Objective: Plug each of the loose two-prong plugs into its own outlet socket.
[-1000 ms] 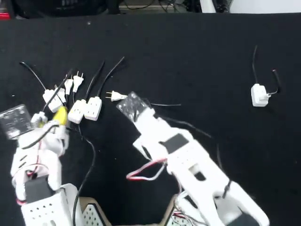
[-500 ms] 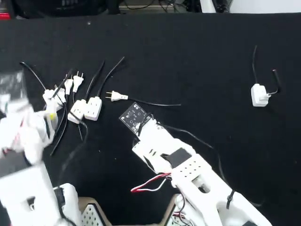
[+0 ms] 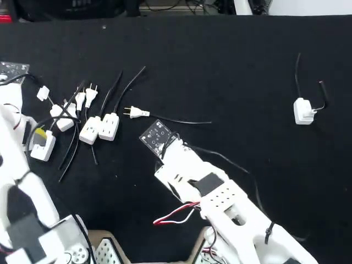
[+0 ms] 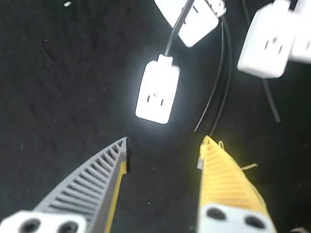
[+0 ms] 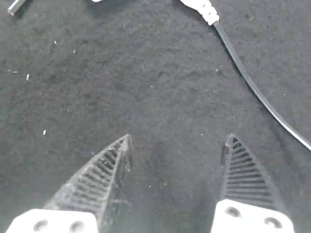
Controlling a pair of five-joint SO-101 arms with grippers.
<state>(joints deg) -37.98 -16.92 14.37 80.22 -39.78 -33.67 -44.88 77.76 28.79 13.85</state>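
**Both grippers empty as the left arm swings out and faces a socket**

The left gripper (image 4: pixel 165 141) is spread wide and holds nothing. Just ahead of its grey and yellow jaw tips lies a white rectangular two-slot outlet socket (image 4: pixel 157 93), face up, its black cord running away toward further white sockets (image 4: pixel 268 42). The left arm (image 3: pixel 15 118) stands at the table's far left edge. A second ago it sits lower, its yellow jaw right beside the socket cluster; half a second ago it is a blur mid-swing. It appears to be re-aiming rather than gripping.

The right gripper (image 5: pixel 178 140) is also spread and empty above the black mat (image 5: pixel 73 73). Just ahead of it the loose white two-prong plug (image 3: pixel 135 113) lies flat, prongs pointing toward a side-by-side pair of white sockets (image 3: pixel 100 127), near them but apart. The right arm (image 3: pixel 198 181) is farther back from this plug than a second ago and matches its place of half a second ago.

Two more small white plugs (image 3: pixel 85 97) sit by the cluster, unplugged. A lone white socket block (image 3: pixel 302 111) at the far right may already hold a plug; it is too small to tell.

Nothing has been seated in this second. The likely next need is for the right gripper to pinch the plug while the left steadies a socket.
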